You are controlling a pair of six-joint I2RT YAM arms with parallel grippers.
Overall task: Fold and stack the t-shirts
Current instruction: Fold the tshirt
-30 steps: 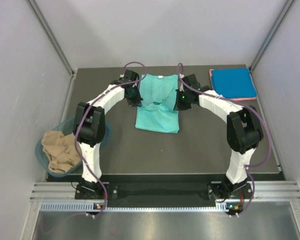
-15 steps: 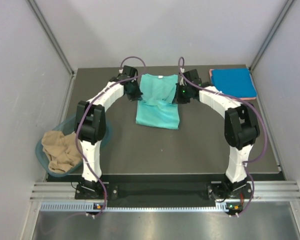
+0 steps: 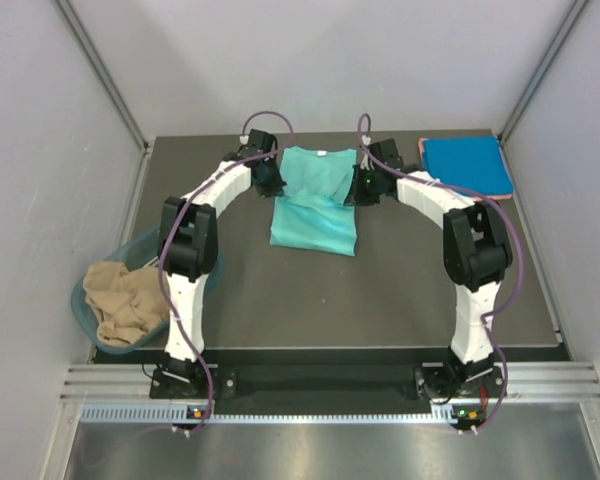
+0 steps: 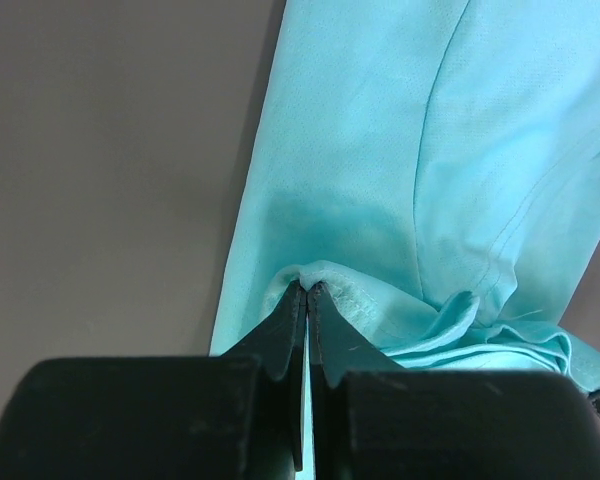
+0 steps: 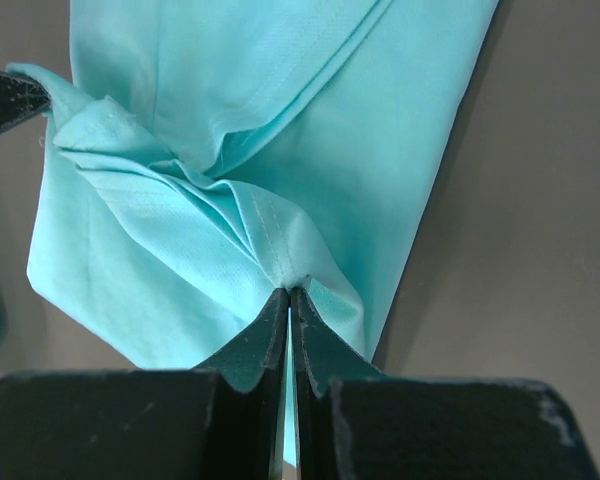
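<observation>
Folding of the teal tee (image 3: pixel 315 205) is judged to be the step in hand. The tee is laid at the far middle of the desk (image 3: pixel 400 300), collar toward the far edge. A bunched fold of its cloth is pinched tight in the left jaws at its left edge and in the right jaws at its right edge. For the next move, both pinches should be carried in step, laid flat, then released. Little room is left beyond the collar, while open desk is offered nearward. The blue tee (image 3: pixel 466 166) is kept at the far right corner, near the right arm. The tan tee (image 3: pixel 120 300) is heaped in the tub (image 3: pixel 85 290), well apart.
</observation>
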